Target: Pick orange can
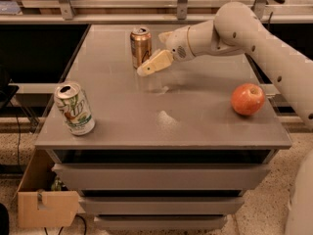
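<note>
The orange can (140, 46) stands upright at the far middle of the grey table (161, 126). It is bronze-gold with a silver top. My gripper (151, 54) hangs just to the can's right, reaching in from the right on the white arm (244, 33). It is open, with one tan finger (154, 63) low beside the can's base and the other up near the can's top. Nothing is held between the fingers.
A white-and-green can (74, 108) stands at the table's front left corner. A round orange-red apple (247, 99) lies at the right edge. A cardboard box (46, 207) sits on the floor at lower left. Drawers run below the tabletop.
</note>
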